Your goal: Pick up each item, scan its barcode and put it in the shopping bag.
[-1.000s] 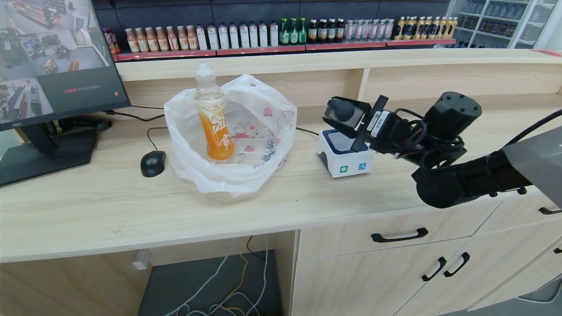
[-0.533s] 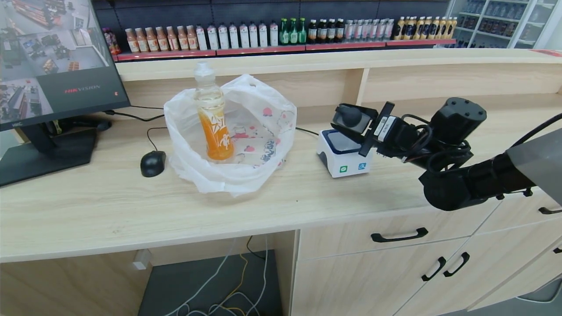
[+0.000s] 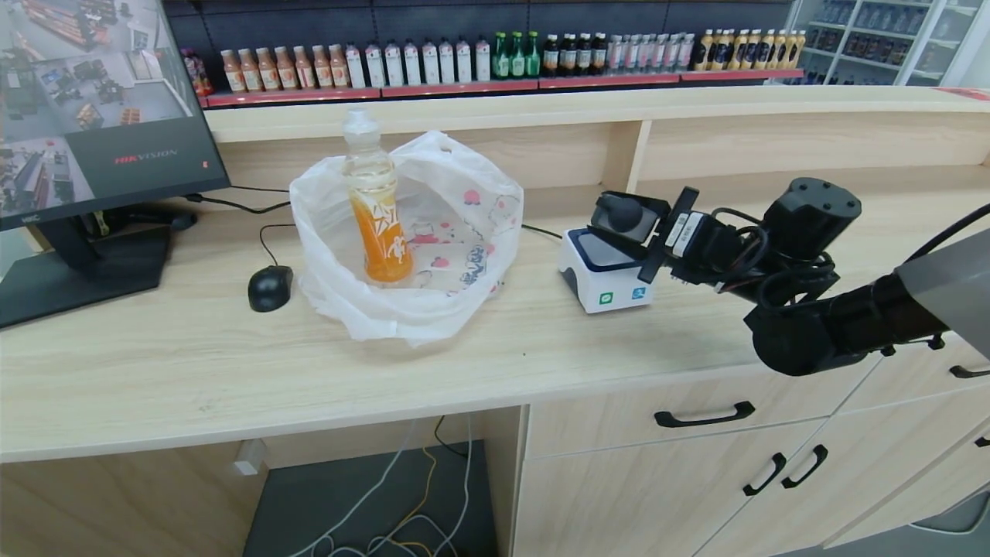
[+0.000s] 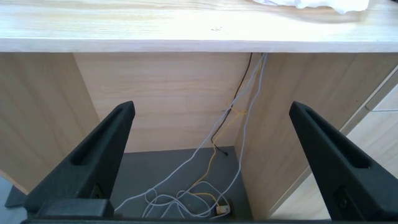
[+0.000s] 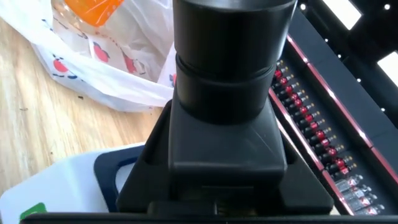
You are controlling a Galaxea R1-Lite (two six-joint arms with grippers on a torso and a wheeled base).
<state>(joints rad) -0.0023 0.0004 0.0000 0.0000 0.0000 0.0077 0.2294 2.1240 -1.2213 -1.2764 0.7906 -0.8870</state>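
Gripped a black item (image 3: 616,209) in the right gripper (image 3: 625,224), fingers closed against its sides. Held the item tilted, just above the dark top of the white scanner (image 3: 607,280); could not tell whether the two touched. Confirmed in the right wrist view: a round dark neck on a squarish body, scanner directly beneath.

Held the left gripper (image 4: 211,155) spread wide and empty, fingers (image 4: 93,162) well apart. Positioned it in front of the counter, above the level of its top, facing the open bay where cables (image 4: 205,180) hung down to a dark floor.

Extended the right arm (image 3: 835,325) over the counter (image 3: 193,363) from the right side, forearm low above the front edge, wrist turned toward the scanner.

Observed the shopping bag (image 3: 456,298), white plastic with a printed pattern, standing open near the middle of the light wood counter, left of the scanner and apart from it. Observed a bottle of orange drink (image 3: 377,209) upright inside the bag. Noted a black mouse (image 3: 270,288) just left of the bag and a monitor (image 3: 93,116) at the far left. Noted drawers (image 3: 704,433) with black handles under the counter on the right, and a shelf of bottles (image 3: 503,58) behind the raised ledge.
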